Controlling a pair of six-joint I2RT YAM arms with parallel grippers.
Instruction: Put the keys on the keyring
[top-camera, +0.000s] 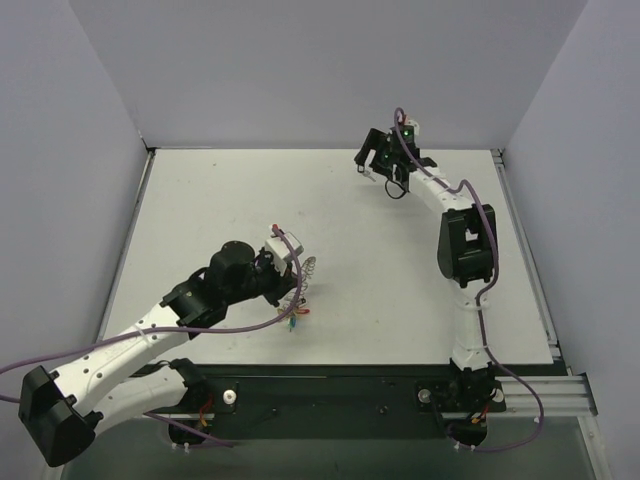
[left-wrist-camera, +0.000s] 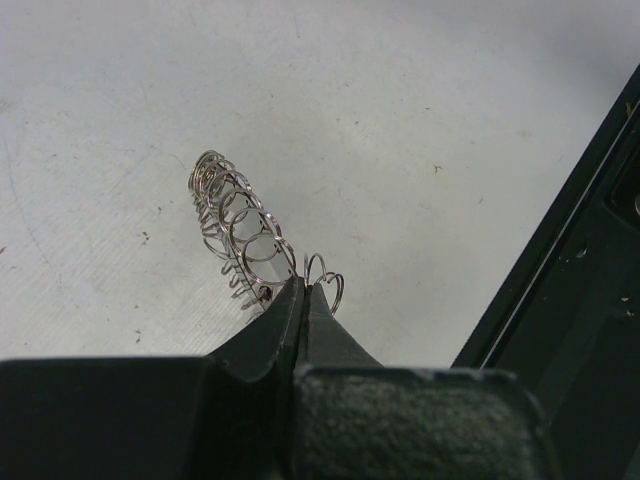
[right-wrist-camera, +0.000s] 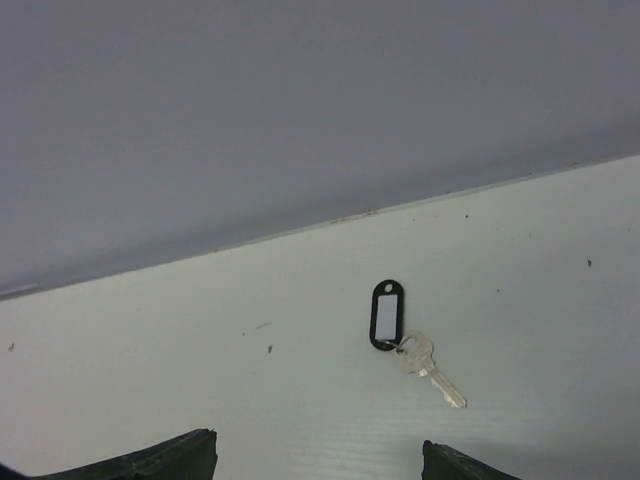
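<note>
One keyring (left-wrist-camera: 235, 225) — a silvery coil of thin wire loops — is pinched at its edge by the fully closed left gripper (left-wrist-camera: 304, 292). One black-tagged key (right-wrist-camera: 415, 352) lies flat on the table (right-wrist-camera: 150, 380) near the back wall (right-wrist-camera: 300, 100), ahead of the right gripper (right-wrist-camera: 318, 447) — spread wide, empty.

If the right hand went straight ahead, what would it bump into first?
Most likely the key on its black tag, lying on the table right ahead of the open right hand. Behind it stands the wall. Depth is hard to judge.
</note>
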